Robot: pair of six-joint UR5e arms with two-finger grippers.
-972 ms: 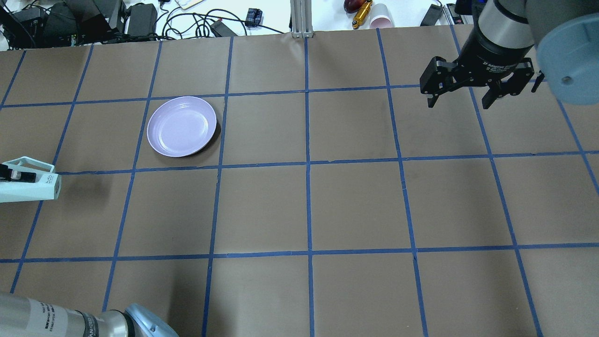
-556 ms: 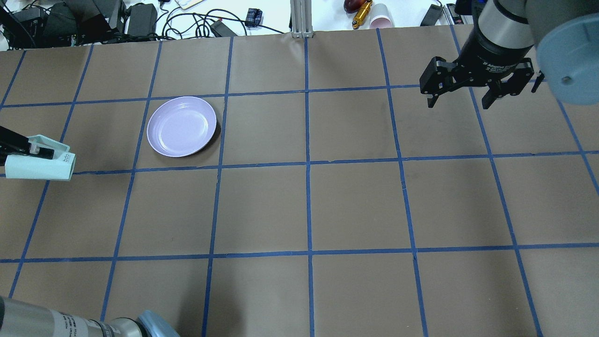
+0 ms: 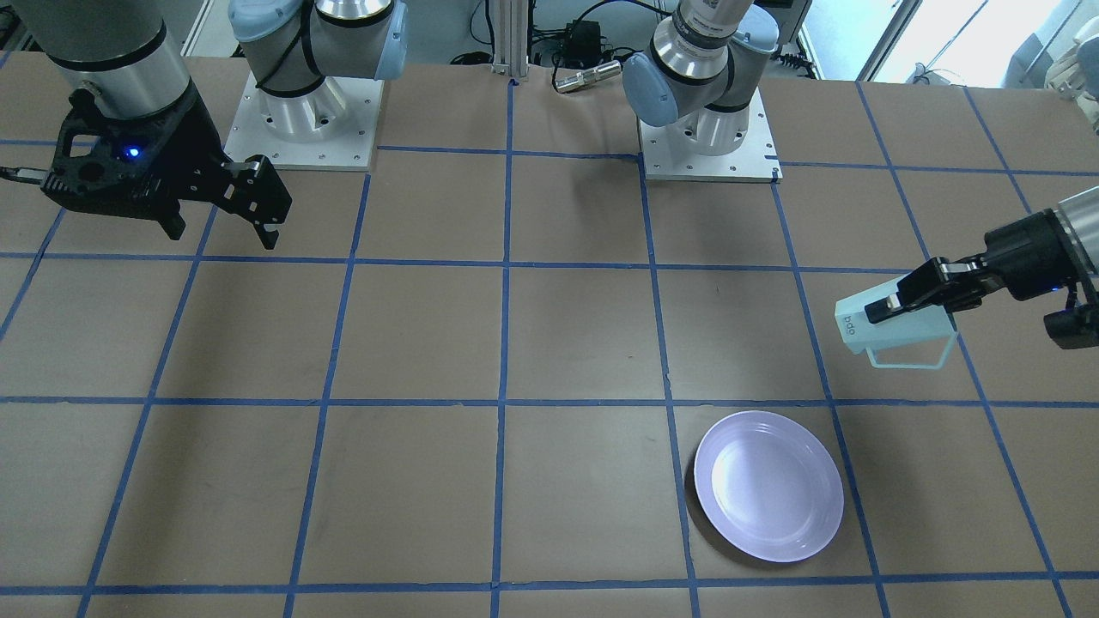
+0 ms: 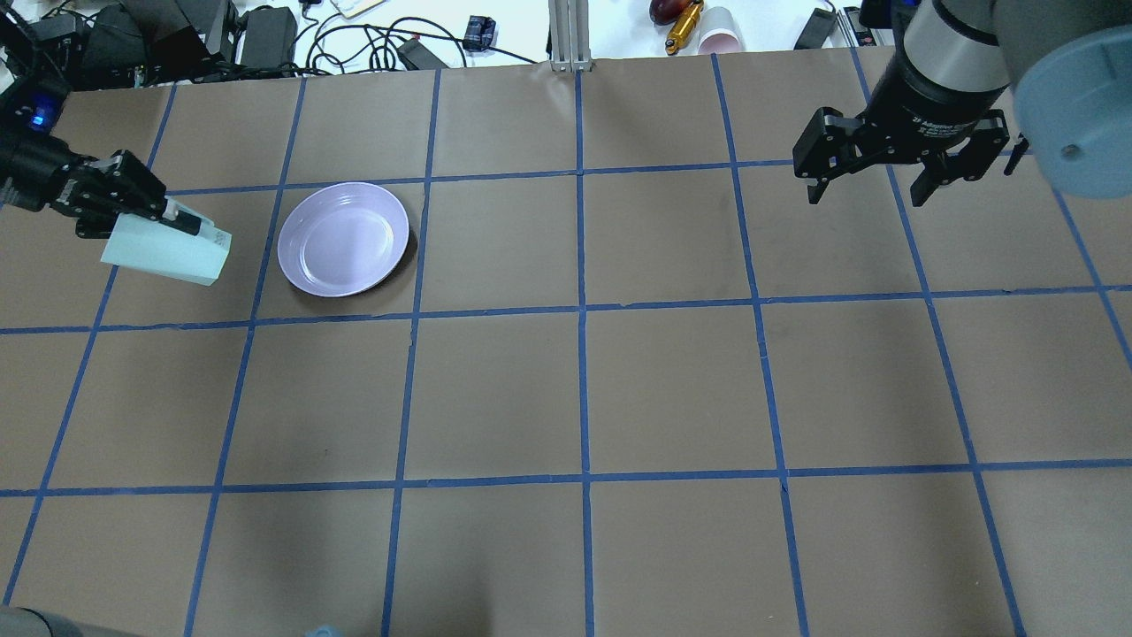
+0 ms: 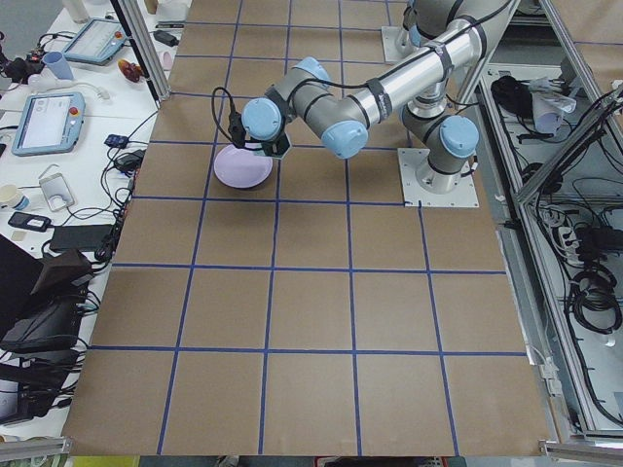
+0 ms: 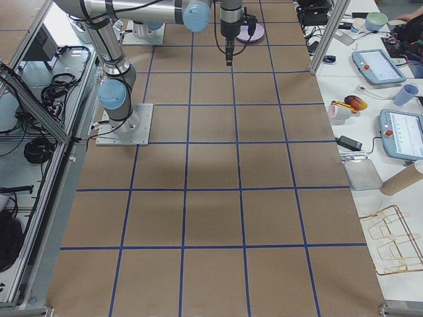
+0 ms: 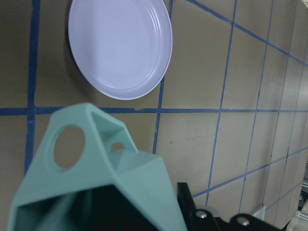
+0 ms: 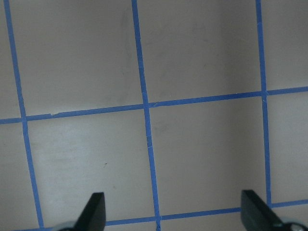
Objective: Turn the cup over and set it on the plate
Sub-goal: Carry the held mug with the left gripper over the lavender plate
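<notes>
My left gripper (image 4: 172, 232) is shut on the pale mint-green cup (image 4: 168, 252) and holds it in the air, lying on its side, just left of the lavender plate (image 4: 343, 239). In the front-facing view the cup (image 3: 893, 330) hangs with its handle down and its logo end toward the table's middle, above and right of the plate (image 3: 768, 485). The left wrist view shows the cup (image 7: 96, 178) close up with the plate (image 7: 120, 45) beyond it. My right gripper (image 4: 871, 190) is open and empty, high over the far right of the table.
Brown paper with a blue tape grid covers the table (image 4: 584, 389). Cables, power bricks and a pink cup (image 4: 721, 31) lie beyond the far edge. The two arm bases (image 3: 704, 129) stand at the robot's side.
My left gripper has carried the cup forward and to the right, from the table's left edge to just beside the plate, turning it on the way. The right arm has not moved.
</notes>
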